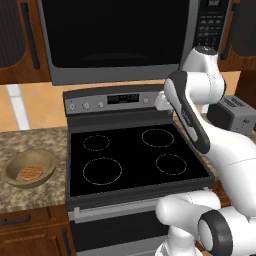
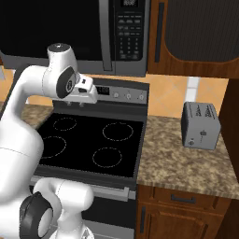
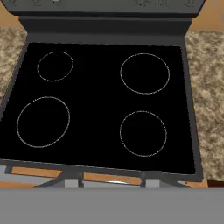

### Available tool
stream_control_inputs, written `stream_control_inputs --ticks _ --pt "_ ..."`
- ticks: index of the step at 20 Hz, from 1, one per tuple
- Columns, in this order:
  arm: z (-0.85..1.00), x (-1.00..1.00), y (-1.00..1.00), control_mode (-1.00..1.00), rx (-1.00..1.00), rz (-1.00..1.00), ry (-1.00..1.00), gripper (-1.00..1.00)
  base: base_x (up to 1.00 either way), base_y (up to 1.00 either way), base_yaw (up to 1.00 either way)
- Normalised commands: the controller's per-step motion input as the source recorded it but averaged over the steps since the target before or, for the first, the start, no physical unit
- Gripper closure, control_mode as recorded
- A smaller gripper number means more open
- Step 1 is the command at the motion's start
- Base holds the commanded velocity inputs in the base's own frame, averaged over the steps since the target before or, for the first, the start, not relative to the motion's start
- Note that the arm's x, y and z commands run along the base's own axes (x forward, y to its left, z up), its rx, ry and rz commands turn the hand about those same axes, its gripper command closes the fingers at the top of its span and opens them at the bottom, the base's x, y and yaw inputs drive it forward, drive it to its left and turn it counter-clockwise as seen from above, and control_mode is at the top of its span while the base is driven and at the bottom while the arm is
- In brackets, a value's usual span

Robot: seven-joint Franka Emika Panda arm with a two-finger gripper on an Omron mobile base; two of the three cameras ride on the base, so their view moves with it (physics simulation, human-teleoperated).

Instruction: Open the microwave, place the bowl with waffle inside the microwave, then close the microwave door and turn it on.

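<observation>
The microwave hangs above the stove with its dark glass door closed. The door's handle bar runs beside the keypad panel. A tan bowl holding the round waffle rests on the granite counter left of the stove. My gripper hovers above the stove's front part, pointing down at the burners, well below the microwave and far right of the bowl. Its fingertips stand apart with nothing between them.
The black stove top with several burner rings lies under the hand, its control panel at the back. A grey toaster sits on the right counter. Dark wooden cabinets flank the microwave.
</observation>
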Motion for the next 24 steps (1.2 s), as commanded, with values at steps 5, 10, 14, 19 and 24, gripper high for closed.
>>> stream_control_inputs --ticks 5,10,14,19,24 --pt "0.3 -0.02 0.0 -1.0 -0.01 -0.01 -0.24 -1.0 0.0 0.0 0.0" --pt "0.57 -0.13 -0.02 -1.0 -0.02 -0.04 -0.42 -1.0 0.0 0.0 0.0" --pt "0.53 -0.16 -0.21 -1.0 0.0 -0.07 -0.31 -1.0 0.0 0.0 0.0" --pt "0.46 -0.05 -0.32 -1.0 0.01 -0.1 -0.15 -1.0 0.0 0.0 0.0" --pt "0.5 0.0 -0.33 -1.0 0.08 -0.09 0.0 -1.0 0.0 0.0 0.0"
